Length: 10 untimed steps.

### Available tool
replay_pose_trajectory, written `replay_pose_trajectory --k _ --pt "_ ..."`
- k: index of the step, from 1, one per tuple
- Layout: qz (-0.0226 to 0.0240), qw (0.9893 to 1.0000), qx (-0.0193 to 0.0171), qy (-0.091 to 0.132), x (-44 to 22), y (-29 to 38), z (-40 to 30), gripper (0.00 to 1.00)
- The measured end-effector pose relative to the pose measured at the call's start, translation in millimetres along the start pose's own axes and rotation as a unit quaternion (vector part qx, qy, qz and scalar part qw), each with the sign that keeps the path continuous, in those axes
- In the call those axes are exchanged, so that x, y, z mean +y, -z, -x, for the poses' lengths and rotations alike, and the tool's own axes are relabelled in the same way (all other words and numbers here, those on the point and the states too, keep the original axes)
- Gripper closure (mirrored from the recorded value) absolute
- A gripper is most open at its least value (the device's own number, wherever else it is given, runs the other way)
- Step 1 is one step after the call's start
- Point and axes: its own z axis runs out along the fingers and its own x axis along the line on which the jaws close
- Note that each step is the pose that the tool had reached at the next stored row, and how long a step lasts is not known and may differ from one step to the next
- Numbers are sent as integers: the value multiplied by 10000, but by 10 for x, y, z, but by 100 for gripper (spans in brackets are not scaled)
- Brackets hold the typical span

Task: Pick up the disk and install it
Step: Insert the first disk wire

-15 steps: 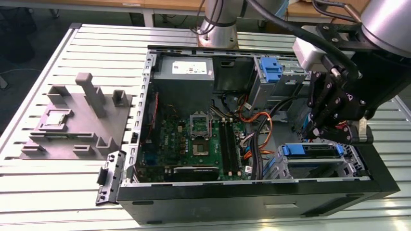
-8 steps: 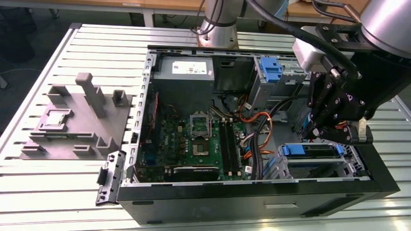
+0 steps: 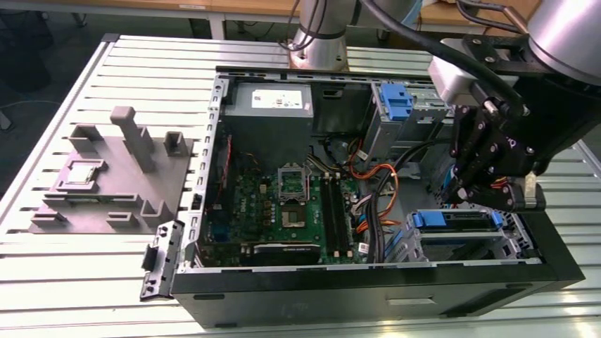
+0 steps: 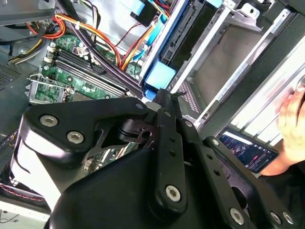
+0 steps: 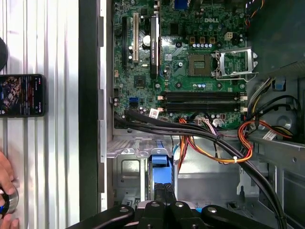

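Seating the disk (image 3: 457,220) in its bay (image 3: 514,239) at the lower right of the exterior view, you do best to hold the gripper (image 3: 488,203), jaws drawn together and grasping nothing, square over the blue front edge and clear of the cables (image 3: 381,184) beside it.

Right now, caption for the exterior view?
Arm's gripper hovers over the disk at the drive cage of an open computer case on a slatted table.

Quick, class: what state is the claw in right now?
Claw: shut, tips at the blue end of the disk; it does not grip the disk.
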Motion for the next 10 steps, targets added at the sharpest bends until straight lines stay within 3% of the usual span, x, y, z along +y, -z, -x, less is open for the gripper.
replay_pose_trajectory --k 2,6,7,10 --pt "0 10000 1 0 -29 0 0 90" --pt "3 10000 1 0 -151 -9 3 90" --pt "7 10000 1 2 -282 -28 6 90" --pt "8 10000 2 43 -281 -6 6 90"
